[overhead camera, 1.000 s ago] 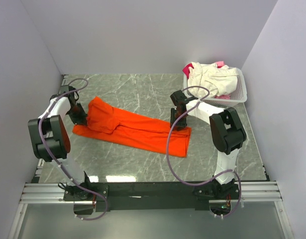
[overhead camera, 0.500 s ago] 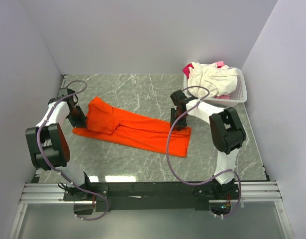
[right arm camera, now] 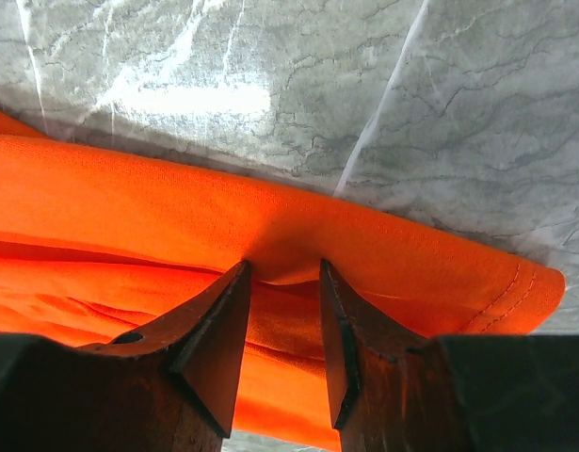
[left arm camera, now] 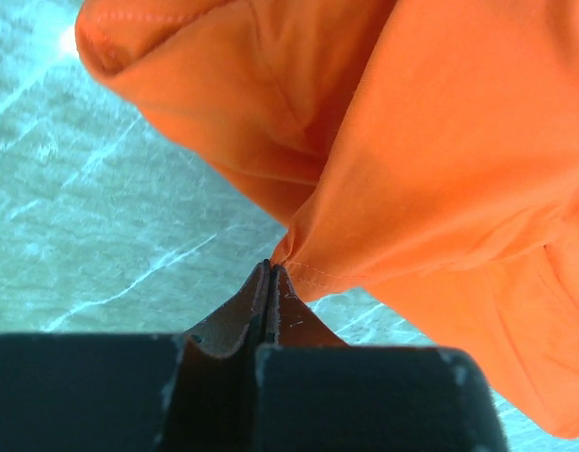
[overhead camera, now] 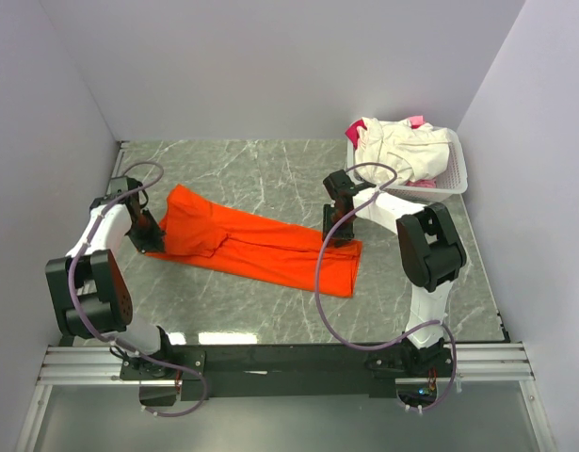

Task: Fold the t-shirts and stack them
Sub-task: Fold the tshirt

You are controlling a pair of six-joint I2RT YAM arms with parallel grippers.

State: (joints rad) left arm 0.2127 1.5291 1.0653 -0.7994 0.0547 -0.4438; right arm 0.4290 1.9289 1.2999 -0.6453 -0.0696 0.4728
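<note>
Marble table (overhead camera: 270, 169), orange shirt (overhead camera: 270, 250) spread for folding, left pincer (left arm camera: 270, 268) clamped on hem, right pincer (right arm camera: 283, 273) parted astride edge.

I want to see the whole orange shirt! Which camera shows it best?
The top camera: nearly all the orange t-shirt shows, stretched across the table. The left wrist view shows only a pinched corner, the right wrist only a folded edge.

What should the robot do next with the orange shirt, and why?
Probably the left gripper, shut on the hem of the orange t-shirt, should open and let it go. The cloth by it looks bunched and wrinkled, and the right gripper straddles the far end's fold with open fingers, so a fresh grip might smooth it for folding.
</note>
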